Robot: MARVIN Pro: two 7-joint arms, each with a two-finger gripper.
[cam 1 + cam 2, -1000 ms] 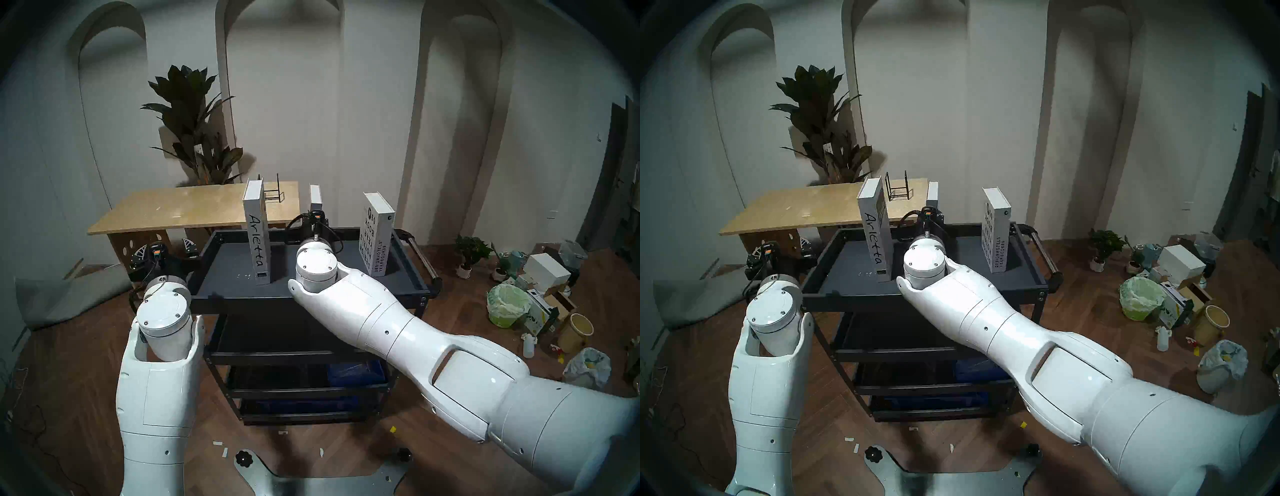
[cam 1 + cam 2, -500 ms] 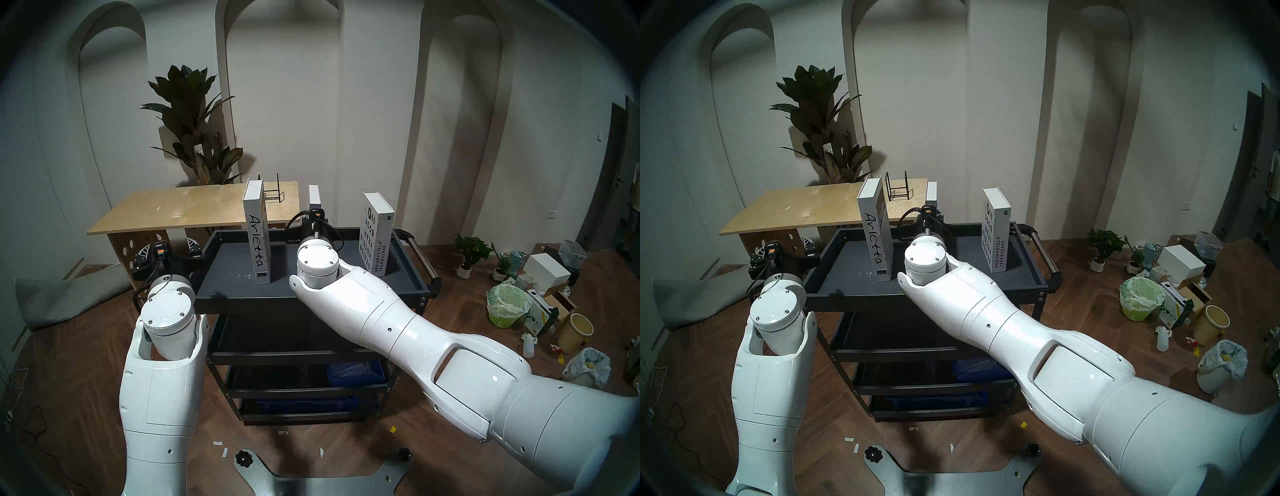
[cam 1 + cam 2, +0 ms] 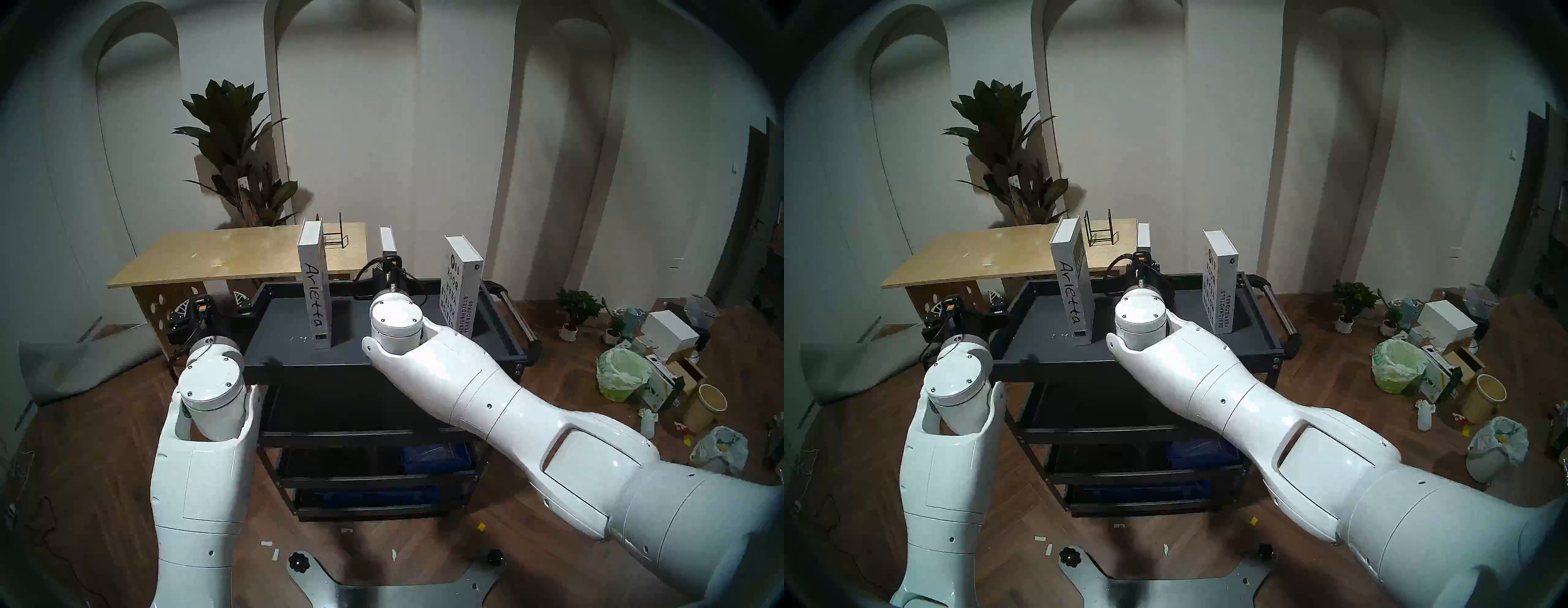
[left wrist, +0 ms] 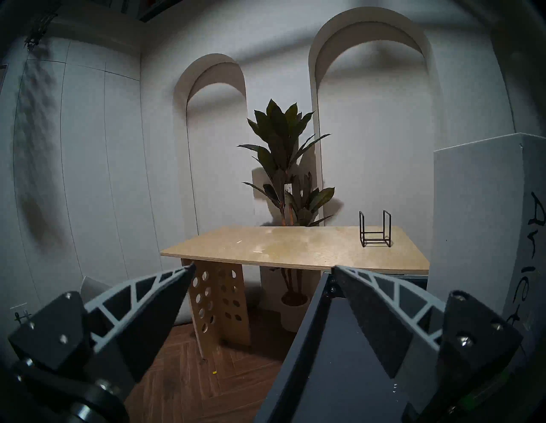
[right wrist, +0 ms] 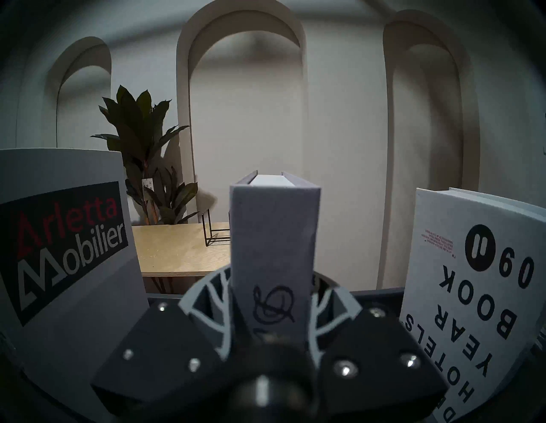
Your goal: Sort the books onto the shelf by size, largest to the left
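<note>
Three white books stand upright on the shelf [image 3: 280,335], the dark grey top tray of a black cart. Tall "Arletta" [image 3: 316,293] [image 5: 68,251] is at the left and thick "Designhotels Yearbook09" [image 3: 460,288] [image 5: 472,280] at the right. Between them is a slim greyish book [image 3: 387,240] [image 5: 274,236], with my right gripper [image 5: 271,280] shut on its spine; its foot is hidden behind my wrist. My left gripper [image 4: 264,265] [image 3: 212,303] is open and empty at the tray's left rim, with Arletta [image 4: 484,236] off to its right.
A light plywood table [image 3: 220,254] with a small black wire rack [image 3: 335,235] stands behind the cart, a potted plant [image 3: 237,161] beyond it. The cart's handle [image 3: 515,314] sticks out on the right. Bins, boxes and bags [image 3: 662,361] litter the floor at right.
Both arms have crept a little to the right. The left gripper has come closer to the tray's left rim. The right gripper stays shut on the greyish book.
</note>
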